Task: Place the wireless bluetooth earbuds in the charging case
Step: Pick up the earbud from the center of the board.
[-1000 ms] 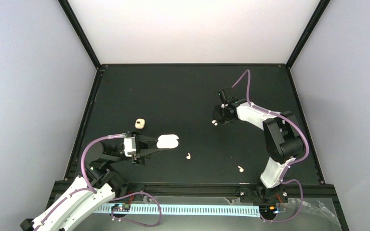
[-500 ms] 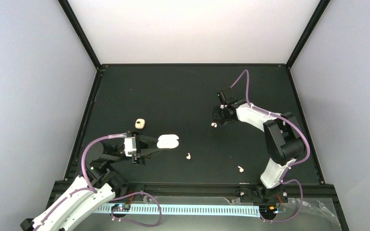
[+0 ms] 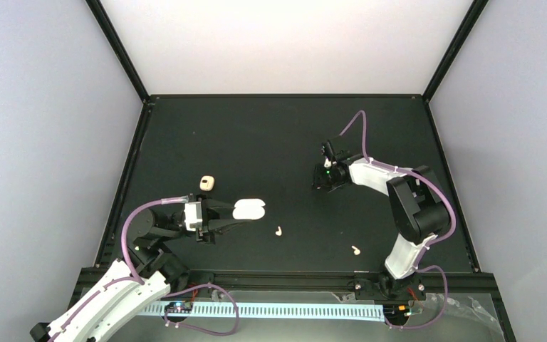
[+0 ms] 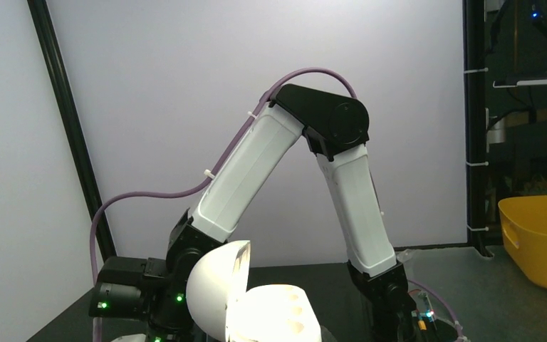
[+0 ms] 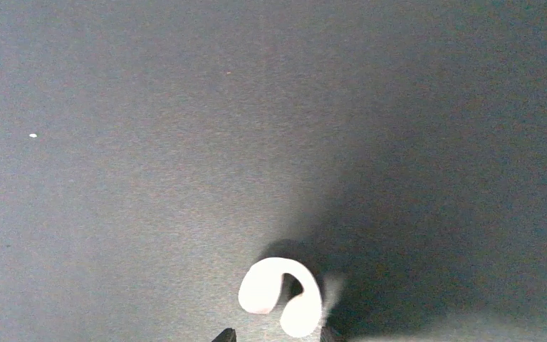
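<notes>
Earbuds lie loose on the tabletop: one near the case, the second earbud close to the front edge by the right arm's base. Left claw pinches the case, lid up, seemingly to steady it for loading. Right claw, tips parted, hangs over a curved white piece, with bare tabletop between it and both earbuds.

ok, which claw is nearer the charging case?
Left. The left claw is shut on the charging case, whose lid is open. The right claw sits well off to the case's right and farther back, not touching it.
</notes>
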`<state>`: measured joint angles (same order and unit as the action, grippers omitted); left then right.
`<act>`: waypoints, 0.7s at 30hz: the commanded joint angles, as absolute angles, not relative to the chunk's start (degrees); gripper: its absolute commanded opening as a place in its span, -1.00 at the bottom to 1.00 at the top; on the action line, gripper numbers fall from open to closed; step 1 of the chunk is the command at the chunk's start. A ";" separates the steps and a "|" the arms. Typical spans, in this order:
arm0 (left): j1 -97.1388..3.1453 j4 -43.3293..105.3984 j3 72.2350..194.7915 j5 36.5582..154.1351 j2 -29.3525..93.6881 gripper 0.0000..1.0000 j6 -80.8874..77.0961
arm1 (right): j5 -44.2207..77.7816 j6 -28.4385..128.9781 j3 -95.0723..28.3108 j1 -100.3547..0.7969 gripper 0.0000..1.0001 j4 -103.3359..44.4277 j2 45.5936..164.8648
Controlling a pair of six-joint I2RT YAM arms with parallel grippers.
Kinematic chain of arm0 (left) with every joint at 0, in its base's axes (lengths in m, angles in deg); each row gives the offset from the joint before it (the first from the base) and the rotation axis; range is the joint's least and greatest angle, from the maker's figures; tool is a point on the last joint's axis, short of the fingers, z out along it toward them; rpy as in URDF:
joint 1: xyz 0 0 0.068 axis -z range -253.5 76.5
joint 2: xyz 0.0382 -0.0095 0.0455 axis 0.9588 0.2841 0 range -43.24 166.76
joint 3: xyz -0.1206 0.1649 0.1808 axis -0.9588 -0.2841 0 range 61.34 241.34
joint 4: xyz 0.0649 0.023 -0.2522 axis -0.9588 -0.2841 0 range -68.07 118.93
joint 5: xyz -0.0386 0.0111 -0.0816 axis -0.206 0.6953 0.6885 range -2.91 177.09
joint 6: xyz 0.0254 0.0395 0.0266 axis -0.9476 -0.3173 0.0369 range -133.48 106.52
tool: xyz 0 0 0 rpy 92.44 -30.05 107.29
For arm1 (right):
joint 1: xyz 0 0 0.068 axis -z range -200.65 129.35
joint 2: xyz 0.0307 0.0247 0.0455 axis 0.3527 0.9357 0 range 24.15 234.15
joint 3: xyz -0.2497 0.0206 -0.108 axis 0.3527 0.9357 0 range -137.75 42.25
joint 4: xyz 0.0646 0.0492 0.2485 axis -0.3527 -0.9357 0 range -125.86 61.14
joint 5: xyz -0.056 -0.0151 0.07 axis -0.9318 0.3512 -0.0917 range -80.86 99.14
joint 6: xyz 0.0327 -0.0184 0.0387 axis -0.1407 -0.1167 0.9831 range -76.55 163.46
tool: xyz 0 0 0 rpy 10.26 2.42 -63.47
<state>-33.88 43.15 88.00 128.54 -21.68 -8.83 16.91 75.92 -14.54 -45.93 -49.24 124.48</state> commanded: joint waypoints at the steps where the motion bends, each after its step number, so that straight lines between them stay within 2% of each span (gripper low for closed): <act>1: -33.54 45.10 88.33 129.69 -21.21 -0.97 -8.29 | 21.73 78.38 -14.28 -46.06 -0.39 -45.75 124.77; 13: -33.52 45.19 88.24 129.67 -21.12 -0.97 -8.33 | 28.73 79.17 -15.10 -48.35 -0.37 -43.00 124.36; 21: -33.53 45.17 88.22 129.65 -21.13 -0.97 -8.37 | 14.37 75.44 -15.74 -46.90 -0.28 -48.62 119.59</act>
